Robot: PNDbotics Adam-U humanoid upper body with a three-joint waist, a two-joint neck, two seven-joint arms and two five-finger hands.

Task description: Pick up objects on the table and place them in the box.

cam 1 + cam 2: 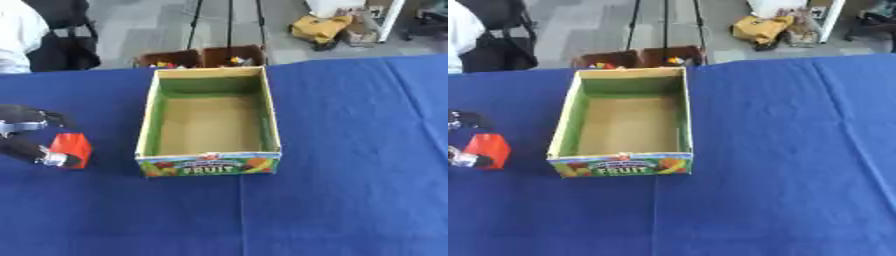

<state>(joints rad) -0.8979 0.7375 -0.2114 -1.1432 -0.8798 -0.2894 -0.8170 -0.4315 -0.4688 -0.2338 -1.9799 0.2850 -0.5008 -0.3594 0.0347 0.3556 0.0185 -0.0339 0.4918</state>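
At the left edge of the frame, the left hand (26, 137) comes in low over the blue tablecloth (350, 190). Its dark fingers and thumb are open beside a small red block (72, 149), one silver-tipped finger (54, 159) pressed against the block's lower side and the upper part of the hand arched over its top. The block looks boxy and smooth, with flat faces and a sloped top edge. It sits just left of the box, apart from it.

The cardboard box (210, 163) lies at the middle of the frame, long and rectangular, open on top. Its near wall carries a colourful printed label reading FRUIT; its inner walls are green and its floor is plain brown card. The cloth is matte with faint creases.
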